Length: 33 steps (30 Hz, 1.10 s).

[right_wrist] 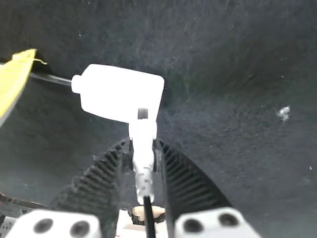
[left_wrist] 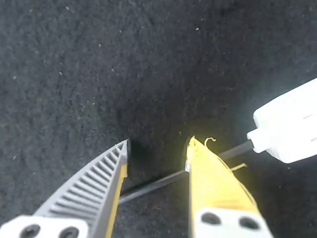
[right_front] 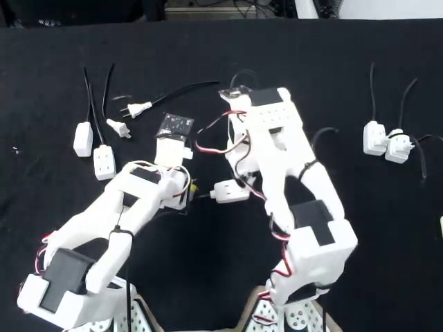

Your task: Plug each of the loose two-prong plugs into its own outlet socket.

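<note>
Right pincer (right_wrist: 142, 144) is pinched on a white plug (right_wrist: 143, 163), gripping its body behind the prongs. The plug looks light, rigid, slick plastic, so grip the flat sides. Its nose meets the white socket (right_wrist: 119, 94) mid-counter (right_front: 55, 62); can't tell if it's seated. The socket is light and likely slides. Left pincer (left_wrist: 156, 146) is spread, straddling the socket's black cord (left_wrist: 153, 184) just beside it.

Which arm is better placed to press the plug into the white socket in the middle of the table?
Right, probably. The right gripper is shut on the plug, whose front meets the socket. The left gripper is open, straddling the socket's black cord.
</note>
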Tool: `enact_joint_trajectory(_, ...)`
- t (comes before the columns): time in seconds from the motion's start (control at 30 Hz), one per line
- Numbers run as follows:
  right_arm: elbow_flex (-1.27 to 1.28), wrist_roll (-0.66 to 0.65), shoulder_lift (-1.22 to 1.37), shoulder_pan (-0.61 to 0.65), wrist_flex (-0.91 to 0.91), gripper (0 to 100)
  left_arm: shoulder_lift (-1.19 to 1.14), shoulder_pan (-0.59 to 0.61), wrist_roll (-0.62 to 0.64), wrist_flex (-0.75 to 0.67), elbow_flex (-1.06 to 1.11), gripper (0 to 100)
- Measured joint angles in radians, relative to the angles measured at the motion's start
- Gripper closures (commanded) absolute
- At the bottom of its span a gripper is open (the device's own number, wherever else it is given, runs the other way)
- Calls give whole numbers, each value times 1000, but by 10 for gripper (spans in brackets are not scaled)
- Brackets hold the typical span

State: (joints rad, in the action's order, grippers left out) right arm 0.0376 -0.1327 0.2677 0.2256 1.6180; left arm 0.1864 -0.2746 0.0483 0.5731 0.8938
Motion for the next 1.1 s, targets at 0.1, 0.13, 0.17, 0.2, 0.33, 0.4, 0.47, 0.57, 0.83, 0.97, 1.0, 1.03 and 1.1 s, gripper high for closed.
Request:
enact_joint_trajectory(0.1,-2,-28,23,0,3,988,0,0,0,0,0,802)
enact_joint_trajectory(0.13,-2,-31,31,0,5,988,0,0,0,0,0,802)
enact_joint_trajectory(0.17,-2,-34,37,0,3,988,0,0,0,0,0,802)
enact_joint_trajectory(0.2,-3,-35,43,0,-5,988,0,0,0,0,0,802)
enact_joint_trajectory(0.33,-3,-35,60,0,-35,988,0,0,0,0,0,802)
enact_joint_trajectory(0.4,-5,-35,68,2,-49,988,0,0,0,0,0,802)
enact_joint_trajectory(0.47,-15,-14,80,2,-64,988,0,0,0,0,0,802)
enact_joint_trajectory(0.57,-14,12,87,2,-71,988,0,0,0,0,0,802)
enact_joint_trajectory(0.83,-2,66,120,3,-92,988,0,0,0,0,0,802)
enact_joint_trajectory(0.97,-3,72,124,17,-109,988,0,0,0,0,0,802)
enact_joint_trajectory(1.0,-2,72,124,20,-109,988,3,0,0,0,0,802)
enact_joint_trajectory(1.03,-2,72,124,21,-109,988,8,0,0,0,2,802)
enact_joint_trajectory(1.1,-2,68,124,26,-114,986,11,0,0,0,2,802)
